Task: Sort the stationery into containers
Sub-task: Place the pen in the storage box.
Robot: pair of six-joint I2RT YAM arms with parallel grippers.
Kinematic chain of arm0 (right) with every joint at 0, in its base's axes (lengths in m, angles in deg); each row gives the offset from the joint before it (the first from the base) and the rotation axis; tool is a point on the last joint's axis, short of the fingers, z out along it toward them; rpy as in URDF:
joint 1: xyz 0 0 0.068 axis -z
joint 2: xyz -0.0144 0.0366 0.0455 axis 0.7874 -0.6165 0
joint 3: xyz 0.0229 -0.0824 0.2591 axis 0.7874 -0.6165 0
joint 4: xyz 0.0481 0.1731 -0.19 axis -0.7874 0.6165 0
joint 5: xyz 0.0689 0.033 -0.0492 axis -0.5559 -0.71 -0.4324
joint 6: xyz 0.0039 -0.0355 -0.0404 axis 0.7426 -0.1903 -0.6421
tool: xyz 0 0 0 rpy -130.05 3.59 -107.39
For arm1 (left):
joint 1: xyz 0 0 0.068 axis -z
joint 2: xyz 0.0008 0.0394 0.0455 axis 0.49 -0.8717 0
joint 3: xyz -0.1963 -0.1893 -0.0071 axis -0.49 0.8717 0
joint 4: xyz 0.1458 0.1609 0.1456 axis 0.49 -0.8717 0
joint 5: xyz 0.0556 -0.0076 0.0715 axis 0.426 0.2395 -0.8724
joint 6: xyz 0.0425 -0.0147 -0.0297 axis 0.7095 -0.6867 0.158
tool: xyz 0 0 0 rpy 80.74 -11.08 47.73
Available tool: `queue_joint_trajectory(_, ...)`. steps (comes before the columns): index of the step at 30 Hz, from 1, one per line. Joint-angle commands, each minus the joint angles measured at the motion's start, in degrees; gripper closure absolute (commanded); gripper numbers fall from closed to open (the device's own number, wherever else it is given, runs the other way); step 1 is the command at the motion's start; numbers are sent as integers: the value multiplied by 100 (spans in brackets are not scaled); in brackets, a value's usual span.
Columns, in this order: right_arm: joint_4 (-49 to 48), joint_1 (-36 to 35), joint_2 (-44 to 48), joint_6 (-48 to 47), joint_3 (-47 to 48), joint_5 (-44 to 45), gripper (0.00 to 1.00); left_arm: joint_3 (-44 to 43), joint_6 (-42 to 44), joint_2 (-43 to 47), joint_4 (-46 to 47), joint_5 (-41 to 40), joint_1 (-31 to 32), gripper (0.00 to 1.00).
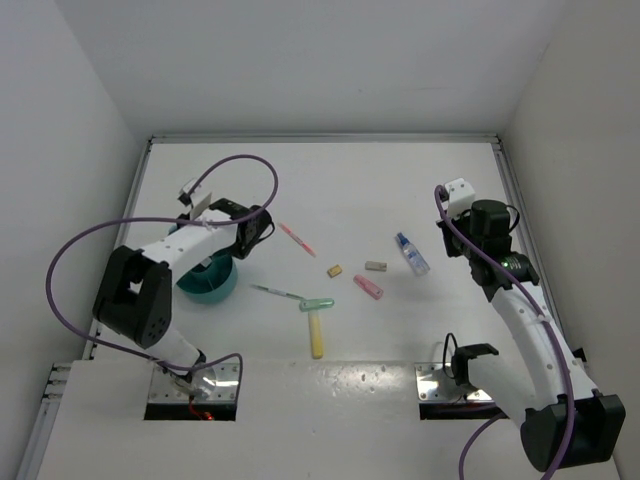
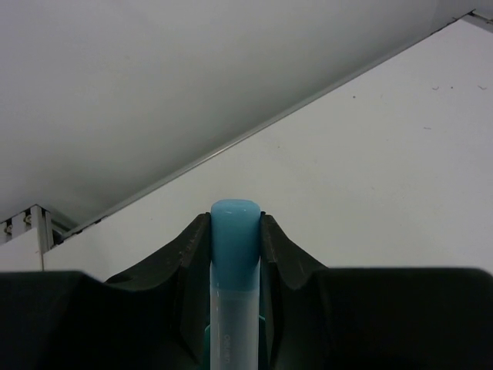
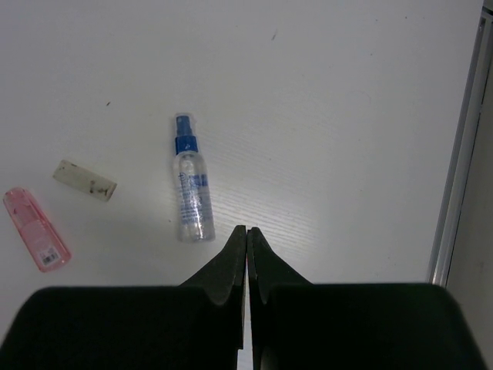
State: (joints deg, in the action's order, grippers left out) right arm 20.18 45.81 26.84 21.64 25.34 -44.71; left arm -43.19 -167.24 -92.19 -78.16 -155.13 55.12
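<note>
Gripping left claw (image 2: 235,222) holds light-blue marker (image 2: 234,266), print illegible.

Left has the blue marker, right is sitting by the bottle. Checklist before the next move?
1. Grip: left gripper is clamped on the light-blue marker. Ok.
2. Marker above the teal cup: the top view puts the fingers past its rim. Cannot tell.
3. Cup interior free: the left arm covers it. Cannot tell.
4. Right gripper open for a pick: shut and empty. Not ok.
5. Bottle clear of the eraser: lying flat, apart. Ok.
</note>
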Motion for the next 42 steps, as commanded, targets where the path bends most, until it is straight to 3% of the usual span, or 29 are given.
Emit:
queue_joint_trajectory(1, -110, -11, 83, -43, -14, -67, 100, -180, -292, 223, -394, -1401, -64, 100)
queue_joint_trajectory(6, -110, -11, 83, -43, -14, -67, 100, -241, -229, 276, -394, -1735, -64, 100)
queue_joint_trajectory(26, -110, -11, 136, -95, -14, -173, 100, -426, -290, -770, -394, -1735, -539, 100)
queue_joint_trajectory(30, -110, -11, 136, -95, -14, -173, 100, -356, -290, -770, -394, -1735, -477, 95)
queue_joint_trajectory(38, -110, -11, 189, -95, -14, -173, 100, -250, -238, -480, -394, -1735, -205, 95)
queue_joint_trajectory(42, -110, -11, 189, -95, -14, -173, 100, -188, -238, -480, -394, -1735, -152, 87)
